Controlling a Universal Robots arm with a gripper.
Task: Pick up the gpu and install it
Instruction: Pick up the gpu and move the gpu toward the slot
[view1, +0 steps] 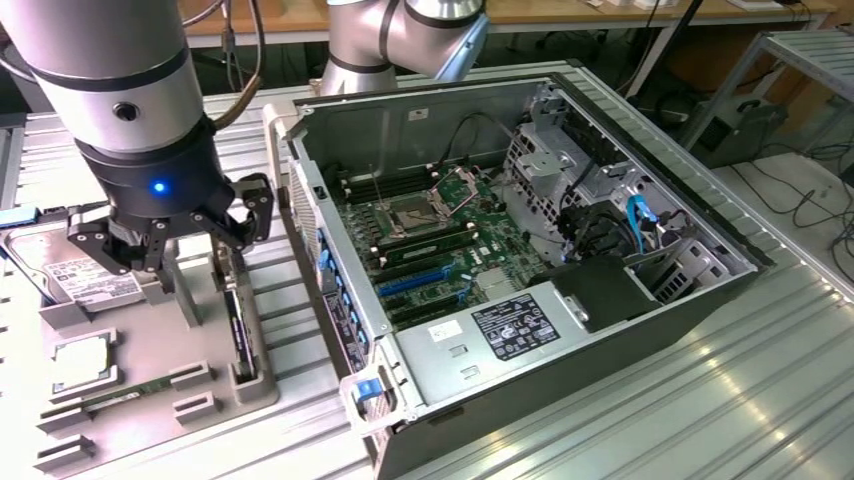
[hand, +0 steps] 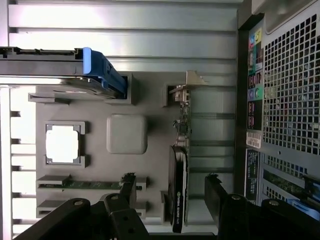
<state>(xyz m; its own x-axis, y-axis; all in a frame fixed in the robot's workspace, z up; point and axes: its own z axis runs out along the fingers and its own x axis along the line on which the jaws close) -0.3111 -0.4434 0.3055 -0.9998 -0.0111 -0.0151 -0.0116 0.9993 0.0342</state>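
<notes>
The gpu (view1: 239, 325) is a thin black card standing on its edge in a slot of the grey parts tray (view1: 214, 405), at the exterior view's left. In the wrist view the gpu (hand: 178, 192) runs lengthwise between my fingers, its pale metal bracket (hand: 188, 82) at the far end. My gripper (view1: 180, 255) hangs open just above the card. Its gripper (hand: 171, 187) fingers stand one on each side of the card, apart from it, with nothing held. The open computer case (view1: 534, 130) lies beside the tray, its motherboard (view1: 427, 240) exposed.
The tray (hand: 150, 100) also carries a silver hard drive (view1: 74, 270) with a blue end (hand: 102, 70), a processor (hand: 62, 142) and a green memory stick (hand: 80, 184). The case's perforated rear panel (hand: 292, 90) stands close beside the gpu. Cables and a drive cage crowd the case's far side.
</notes>
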